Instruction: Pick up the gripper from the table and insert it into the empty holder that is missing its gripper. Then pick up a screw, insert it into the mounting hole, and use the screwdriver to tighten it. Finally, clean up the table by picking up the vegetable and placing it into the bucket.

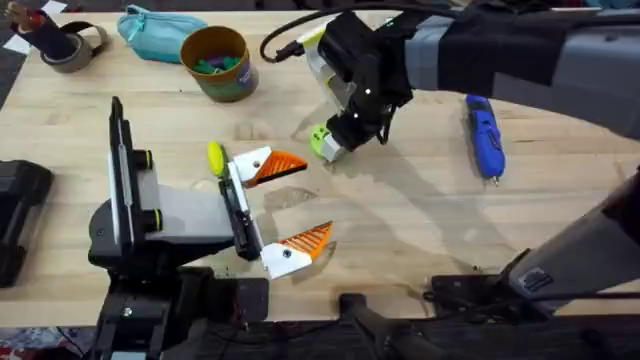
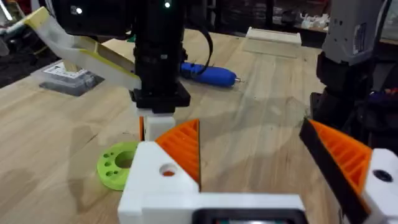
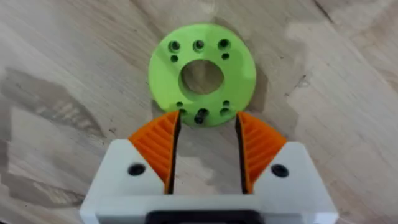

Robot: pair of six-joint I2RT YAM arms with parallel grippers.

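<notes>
Writing: we read no brand or label on anything here; a paper-like tag lies on the table to the left of the right arm in the left wrist view, its print too small for us.
Right gripper (image 3: 205, 149): we see its two orange ribbed pads (image 3: 158, 146) apart, holding nothing, the gap between them pointed down at a lime-green disc (image 3: 202, 73).
Lime-green disc: flat on the wood just ahead of the right fingertips, a large centre hole and small holes round its rim; a dark screw (image 3: 200, 116) sits in one rim hole, right between the pads. Whether the pads touch the disc we cannot tell.
Left gripper (image 1: 285, 205): we see it wide open and empty, white fingers with orange pads spread; the disc lies just beyond one fingertip.
Holder (image 1: 135, 205): grey-and-black body with a black upright rail and lime-green knobs, directly behind the left gripper's fingers.
Screwdriver (image 1: 484, 135): slim, blue, thin metal tip, lying flat well apart from the right gripper, on its outer side.
Bucket (image 1: 217, 62): round, mustard-yellow inside, olive-brown outside, small coloured bits within; well beyond the left gripper, beside a teal pouch (image 1: 155, 32).
</notes>
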